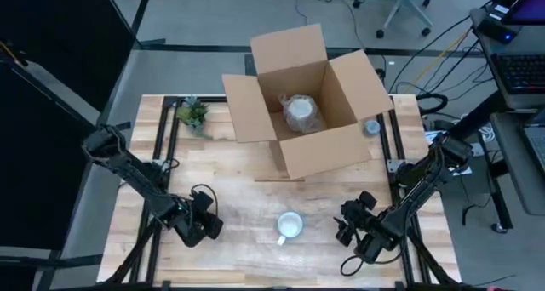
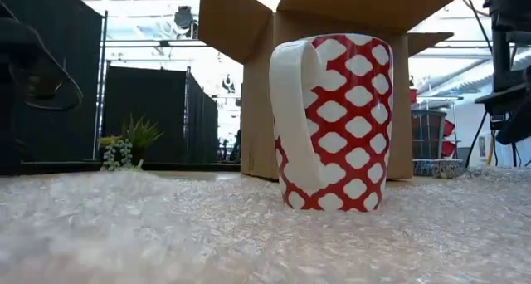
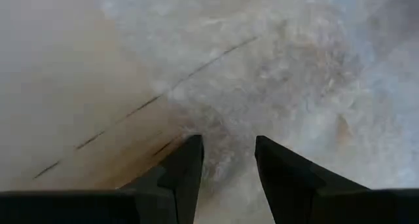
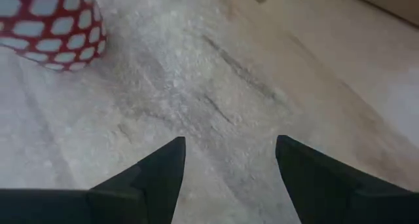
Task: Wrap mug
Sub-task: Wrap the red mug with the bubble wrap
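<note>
Mug point(image 1: 290, 226) shown upright on bubble wrap point(image 2: 249, 234), between left gripper point(image 1: 201, 221) and right gripper point(image 1: 351, 225), both released. Sheet edges should be pinched low, then lifted evenly.

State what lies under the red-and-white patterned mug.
The red-and-white patterned mug stands upright on a clear bubble-wrap sheet. The wooden table directly beneath is covered.

Bright even overhead light, soft shadows — low view's foreground blurred
</note>
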`<action>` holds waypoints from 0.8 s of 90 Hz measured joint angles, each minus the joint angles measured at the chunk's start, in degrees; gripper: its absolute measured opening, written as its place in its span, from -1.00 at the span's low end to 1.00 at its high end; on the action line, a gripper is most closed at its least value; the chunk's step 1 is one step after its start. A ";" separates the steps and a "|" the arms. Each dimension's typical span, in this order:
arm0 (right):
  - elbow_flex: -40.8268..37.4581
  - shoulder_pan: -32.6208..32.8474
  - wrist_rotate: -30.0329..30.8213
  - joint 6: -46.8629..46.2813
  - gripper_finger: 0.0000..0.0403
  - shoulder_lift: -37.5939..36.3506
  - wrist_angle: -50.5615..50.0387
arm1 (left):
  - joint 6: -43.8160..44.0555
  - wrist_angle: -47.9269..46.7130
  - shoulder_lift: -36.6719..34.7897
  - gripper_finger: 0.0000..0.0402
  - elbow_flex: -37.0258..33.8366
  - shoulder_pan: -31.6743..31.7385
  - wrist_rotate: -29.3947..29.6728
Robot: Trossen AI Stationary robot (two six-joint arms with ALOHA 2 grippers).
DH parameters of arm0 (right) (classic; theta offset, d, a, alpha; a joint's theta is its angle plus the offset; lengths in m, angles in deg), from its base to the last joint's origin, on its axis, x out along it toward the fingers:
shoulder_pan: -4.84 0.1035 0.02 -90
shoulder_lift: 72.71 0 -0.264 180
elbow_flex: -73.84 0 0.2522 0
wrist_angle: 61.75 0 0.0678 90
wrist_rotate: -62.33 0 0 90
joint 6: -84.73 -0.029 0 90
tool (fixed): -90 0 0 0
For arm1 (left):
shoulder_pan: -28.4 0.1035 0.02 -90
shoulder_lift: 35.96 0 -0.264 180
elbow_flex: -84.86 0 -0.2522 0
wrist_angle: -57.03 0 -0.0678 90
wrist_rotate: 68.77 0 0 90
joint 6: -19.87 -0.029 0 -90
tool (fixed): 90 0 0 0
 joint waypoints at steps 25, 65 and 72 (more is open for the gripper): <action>-0.02 0.00 0.18 0.04 0.11 0.78 1.53 | -10.79 7.87 1.92 -0.81 1.36 4.29 0.26; -0.02 -1.94 0.18 15.94 0.11 1.02 14.14 | -39.18 8.34 -0.05 -1.00 19.50 9.19 5.19; -0.02 -2.64 0.16 17.77 0.11 1.02 15.61 | -42.36 7.08 -0.14 -1.00 21.06 9.99 4.94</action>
